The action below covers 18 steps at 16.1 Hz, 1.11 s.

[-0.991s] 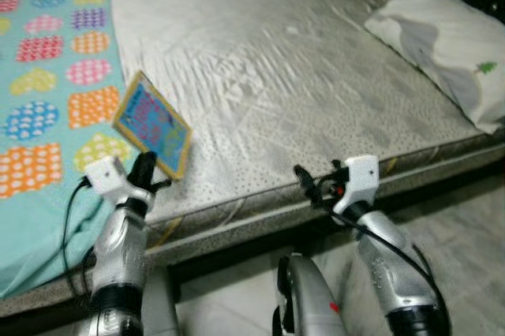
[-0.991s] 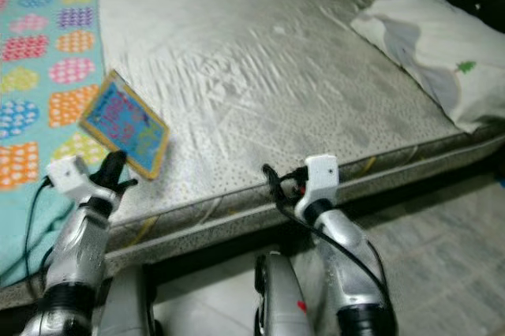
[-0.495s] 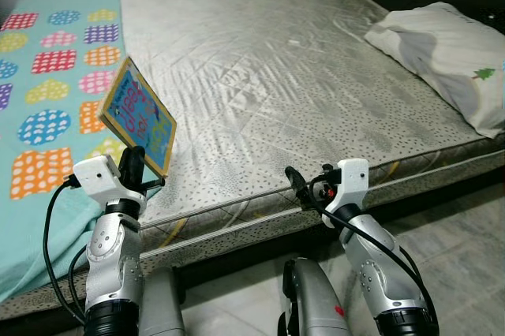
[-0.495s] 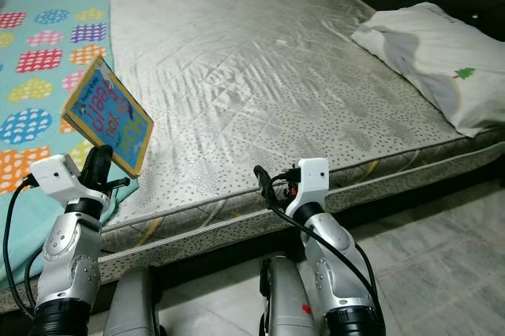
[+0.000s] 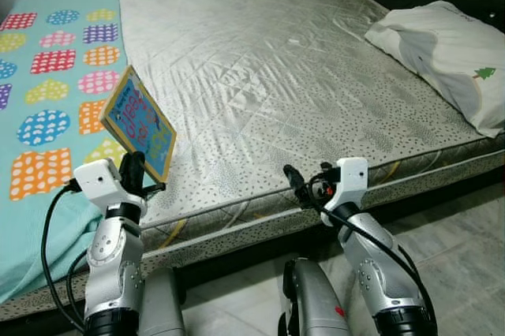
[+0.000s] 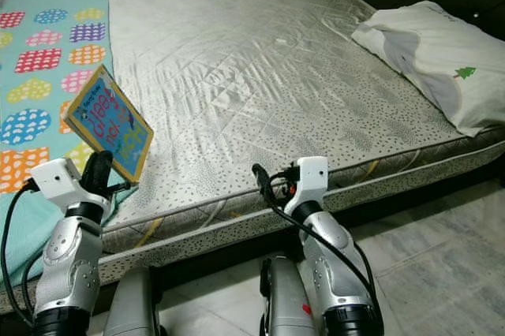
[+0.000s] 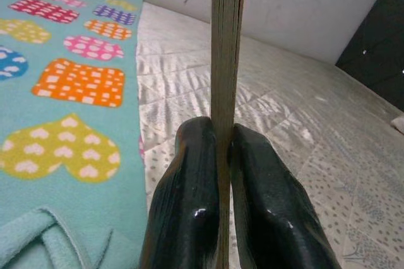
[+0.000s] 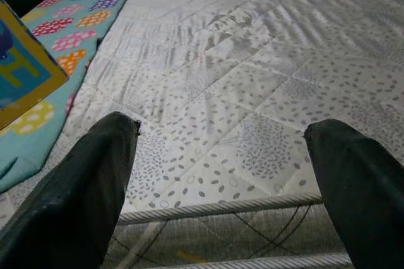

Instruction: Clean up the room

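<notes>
Left gripper [image 7: 222, 174] raised, fingers [image 7: 189, 199] pinched together, right gripper [image 8: 221, 174] forward, fingers spread wide

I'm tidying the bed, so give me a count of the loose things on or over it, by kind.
Book, held in the left gripper: 1
Pillow: 1
Patterned blanket: 1
Total: 3

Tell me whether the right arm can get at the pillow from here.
Probably not yet. The right end effector, open, hovers at the mattress edge, while the pillow lies well off toward the headboard; nothing blocks it, but stepping closer seems needed.
</notes>
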Motion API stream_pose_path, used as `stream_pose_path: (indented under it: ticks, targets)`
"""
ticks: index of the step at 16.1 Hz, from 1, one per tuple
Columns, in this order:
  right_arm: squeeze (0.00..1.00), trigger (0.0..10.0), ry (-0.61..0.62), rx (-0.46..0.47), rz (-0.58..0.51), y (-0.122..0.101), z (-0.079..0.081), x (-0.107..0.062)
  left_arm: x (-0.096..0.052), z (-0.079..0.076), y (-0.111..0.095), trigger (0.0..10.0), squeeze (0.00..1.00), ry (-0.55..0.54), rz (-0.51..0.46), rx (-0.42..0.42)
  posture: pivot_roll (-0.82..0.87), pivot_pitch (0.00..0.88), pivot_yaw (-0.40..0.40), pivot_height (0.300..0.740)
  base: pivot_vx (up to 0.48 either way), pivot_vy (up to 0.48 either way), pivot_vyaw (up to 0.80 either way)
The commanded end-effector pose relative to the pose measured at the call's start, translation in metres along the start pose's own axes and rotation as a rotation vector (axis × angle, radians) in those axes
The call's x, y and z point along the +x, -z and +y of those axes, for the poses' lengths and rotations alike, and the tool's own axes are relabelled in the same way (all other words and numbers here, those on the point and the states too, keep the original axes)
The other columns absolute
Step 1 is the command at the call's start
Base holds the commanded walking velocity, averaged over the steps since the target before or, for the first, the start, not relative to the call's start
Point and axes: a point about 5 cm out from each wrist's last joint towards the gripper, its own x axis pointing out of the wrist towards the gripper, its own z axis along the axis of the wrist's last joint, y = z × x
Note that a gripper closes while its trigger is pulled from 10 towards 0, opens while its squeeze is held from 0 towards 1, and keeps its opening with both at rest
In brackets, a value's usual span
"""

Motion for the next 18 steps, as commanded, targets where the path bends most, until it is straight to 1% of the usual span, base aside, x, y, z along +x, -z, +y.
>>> stream_pose_path:
  ticks: [1,4,6,8,11,16,18]
  targets:
    - [0.0,10.0,-0.009,0.0,-0.03,-0.008,0.0,0.003,0.002,-0.007,-0.011,0.0,0.0,0.026,-0.045,0.006,-0.09,0.026,-0.021,0.638,0.0,0.0,0.0]
    - [0.0,10.0,-0.007,0.001,-0.035,-0.009,0.0,0.004,0.002,-0.008,-0.01,0.0,0.0,0.028,-0.036,0.006,-0.09,0.023,-0.017,0.657,0.0,0.0,0.0]
    - [0.0,10.0,0.008,0.006,-0.041,-0.009,-0.002,0.005,0.002,-0.008,-0.009,0.0,0.0,0.028,-0.026,0.008,-0.09,0.018,-0.015,0.681,0.0,0.0,0.0]
    - [0.0,10.0,0.027,0.012,-0.038,-0.008,-0.004,0.006,0.002,-0.005,-0.005,0.0,0.0,0.015,-0.006,0.026,-0.09,0.011,-0.011,0.71,0.0,0.0,0.0]
    - [0.0,10.0,0.043,0.007,-0.036,-0.007,-0.006,0.008,0.001,-0.002,0.0,0.0,0.0,-0.003,0.021,0.041,-0.09,0.0,-0.006,0.739,0.0,0.0,0.0]
    - [0.0,10.0,0.025,-0.007,-0.001,-0.002,-0.009,0.016,0.01,0.0,0.0,0.0,0.0,-0.018,0.038,0.059,-0.09,0.0,0.008,0.74,0.0,0.0,0.0]
    - [0.0,10.0,0.043,-0.018,-0.004,-0.006,-0.015,0.022,0.016,-0.006,-0.007,0.0,0.0,-0.016,0.023,0.031,-0.08,0.0,0.009,0.74,0.0,0.0,0.0]
